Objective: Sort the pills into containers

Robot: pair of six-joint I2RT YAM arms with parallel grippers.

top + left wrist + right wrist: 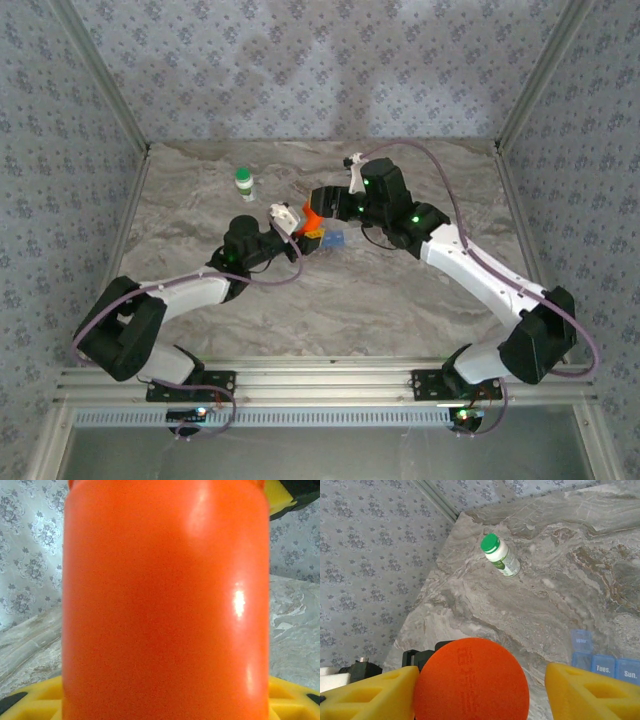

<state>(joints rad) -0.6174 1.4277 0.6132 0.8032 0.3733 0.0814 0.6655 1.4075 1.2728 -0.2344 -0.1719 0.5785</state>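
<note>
One smooth orange cylindrical bottle — near a translucent blue pill box.

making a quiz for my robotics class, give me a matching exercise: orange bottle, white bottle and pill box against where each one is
Column one
1. orange bottle
2. white bottle
3. pill box

Column two
a. stands alone toward the far left of the table
b. lies on the table, lids marked with days
c. gripped by the left gripper

Pairs: 1-c, 2-a, 3-b
</note>
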